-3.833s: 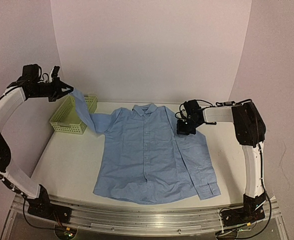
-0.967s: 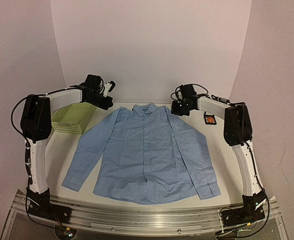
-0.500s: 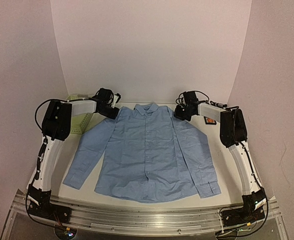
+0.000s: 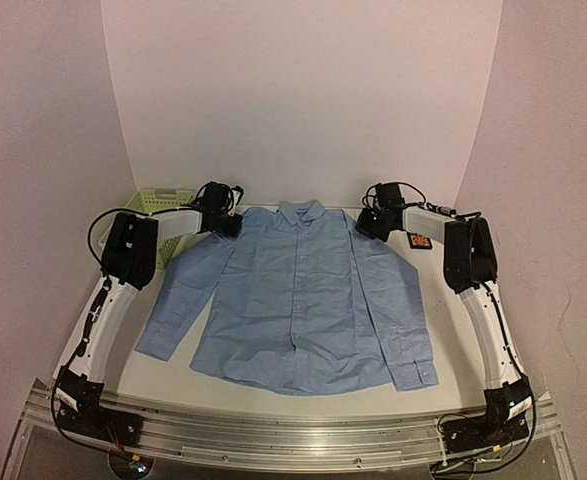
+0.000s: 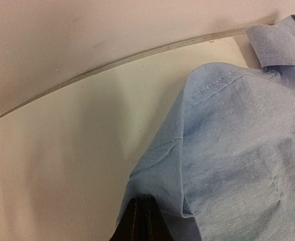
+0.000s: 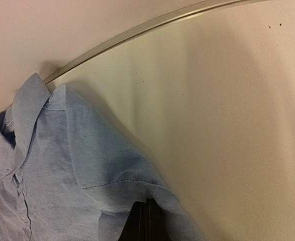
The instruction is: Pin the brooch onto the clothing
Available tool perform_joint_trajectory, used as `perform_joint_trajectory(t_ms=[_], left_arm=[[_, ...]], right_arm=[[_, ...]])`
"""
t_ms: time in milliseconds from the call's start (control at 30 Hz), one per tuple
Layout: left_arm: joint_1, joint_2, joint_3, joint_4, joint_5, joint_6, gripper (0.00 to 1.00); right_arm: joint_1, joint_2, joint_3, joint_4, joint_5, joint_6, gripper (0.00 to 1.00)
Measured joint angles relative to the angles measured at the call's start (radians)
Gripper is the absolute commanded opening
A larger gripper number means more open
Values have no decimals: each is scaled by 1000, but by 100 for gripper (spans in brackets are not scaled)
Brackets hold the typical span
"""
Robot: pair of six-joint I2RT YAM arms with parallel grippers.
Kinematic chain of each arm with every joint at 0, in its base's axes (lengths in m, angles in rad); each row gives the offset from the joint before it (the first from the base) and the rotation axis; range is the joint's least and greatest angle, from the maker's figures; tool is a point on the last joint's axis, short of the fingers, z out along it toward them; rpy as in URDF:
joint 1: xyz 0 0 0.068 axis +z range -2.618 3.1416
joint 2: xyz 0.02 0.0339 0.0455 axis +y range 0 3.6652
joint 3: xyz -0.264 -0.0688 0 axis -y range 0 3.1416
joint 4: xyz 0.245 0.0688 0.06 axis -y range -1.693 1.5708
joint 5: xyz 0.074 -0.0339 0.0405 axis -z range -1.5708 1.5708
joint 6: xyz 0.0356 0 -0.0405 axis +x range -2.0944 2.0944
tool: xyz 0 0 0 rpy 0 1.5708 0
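Observation:
The light blue shirt (image 4: 293,300) lies flat and face up on the table, collar toward the back wall and both sleeves spread out. My left gripper (image 4: 225,222) is shut on the fabric of the shirt's left shoulder (image 5: 207,145); its closed fingertips (image 5: 141,221) pinch a fold there. My right gripper (image 4: 366,225) is shut on the shirt's right shoulder (image 6: 102,165), fingertips (image 6: 148,221) closed on the seam edge. The tiny orange-red brooch (image 4: 420,240) sits in a small black box to the right of the right shoulder.
A pale green basket (image 4: 168,195) stands at the back left, partly behind my left arm. The curved back wall is close behind the collar. Bare white table (image 4: 453,330) lies to the right of the shirt.
My left arm had the left sleeve lifted, and that sleeve now lies flat. Both grippers came to the shoulders, and the shirt has slid a little toward the back wall.

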Motion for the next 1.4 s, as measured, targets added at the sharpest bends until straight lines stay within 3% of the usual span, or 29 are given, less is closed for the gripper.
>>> perform_joint_trajectory(t_ms=[133,333,500,600,733,867,967,1200,1400], left_arm=[[10,25,42,1,22,-42,19],[30,19,46,-4,177,-82,30],[29,-36,65,-52,347,-63,30],[15,-184,-41,-79,443,15,24],[-31,-526,-357,-119,555,180,22],[-94,-826,-678,-153,645,361,22],[-124,-915,-843,-168,686,435,21],[-106,-761,-914,-160,679,421,14],[-109,-620,-887,-133,613,391,13]], right_arm=[[-10,0,0,1,-19,-8,0],[-18,0,3,-1,-65,-47,2],[-18,-31,5,-16,-94,-99,5],[-11,-135,-72,-16,-98,-140,5],[41,-426,-346,-7,-95,-197,3],[181,-712,-620,-5,-83,-233,0],[357,-848,-789,-11,-76,-267,0],[740,-868,-921,-62,-56,-355,0],[866,-786,-911,-41,-33,-411,0]])
